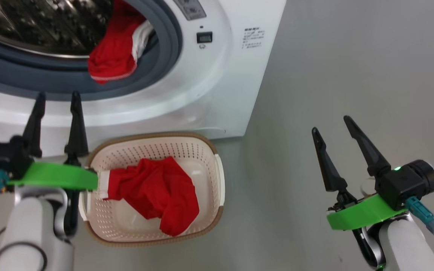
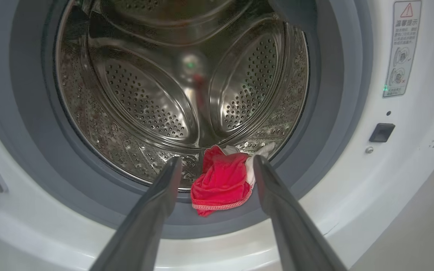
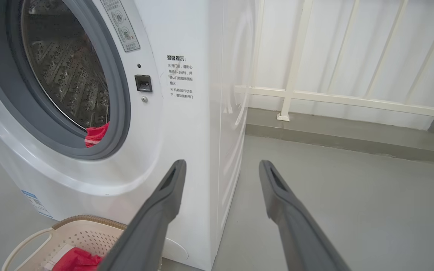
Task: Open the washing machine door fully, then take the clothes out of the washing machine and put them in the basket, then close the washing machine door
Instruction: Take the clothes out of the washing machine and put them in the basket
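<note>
Limply, red clothes (image 2: 220,186) drape the rubber ring (image 2: 25,150).

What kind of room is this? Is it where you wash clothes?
Probably a laundry corner, maybe a balcony: there's a white washing machine, a basket with red clothes in it on a bare grey floor, and a white railing beside the machine.

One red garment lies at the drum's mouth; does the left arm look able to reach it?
Probably yes: the open left gripper points straight at the red garment on the grey rubber ring, nothing in between.
</note>
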Controlling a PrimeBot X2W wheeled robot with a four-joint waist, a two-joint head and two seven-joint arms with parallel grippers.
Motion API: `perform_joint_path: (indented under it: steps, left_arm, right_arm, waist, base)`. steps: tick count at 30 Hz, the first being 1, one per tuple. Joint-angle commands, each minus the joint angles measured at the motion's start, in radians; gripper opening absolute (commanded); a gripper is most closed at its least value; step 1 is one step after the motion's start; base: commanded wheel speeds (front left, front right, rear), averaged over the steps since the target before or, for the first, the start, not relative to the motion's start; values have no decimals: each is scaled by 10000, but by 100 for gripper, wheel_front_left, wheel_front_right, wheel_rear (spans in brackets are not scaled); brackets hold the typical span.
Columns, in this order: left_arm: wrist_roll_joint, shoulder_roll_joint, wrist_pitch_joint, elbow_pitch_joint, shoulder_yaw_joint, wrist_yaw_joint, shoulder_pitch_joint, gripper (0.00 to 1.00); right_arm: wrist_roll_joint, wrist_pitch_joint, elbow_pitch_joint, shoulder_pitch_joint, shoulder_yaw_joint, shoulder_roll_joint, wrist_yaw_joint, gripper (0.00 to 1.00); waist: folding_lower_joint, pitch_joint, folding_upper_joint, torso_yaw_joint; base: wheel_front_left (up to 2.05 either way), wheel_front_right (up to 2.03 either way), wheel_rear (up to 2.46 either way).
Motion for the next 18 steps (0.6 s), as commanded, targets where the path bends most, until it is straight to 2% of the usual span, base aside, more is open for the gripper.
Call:
perform_joint_path:
  steps: [1, 18]
  left_arm:
    - [-107, 346, -21, -161, 234, -19, -282, 100]
    - [-214, 998, -72, 2877, -226, -156, -4465, 100]
  right_arm:
    - [-94, -63, -283, -182, 224, -19, 48, 100]
    - [-216, -63, -592, -679, 189, -116, 48, 100]
  waist:
    - [0, 614, -1, -59]
    - [0, 2287, -1, -398]
  base:
    - [0, 0, 0]
    - [0, 0, 0]
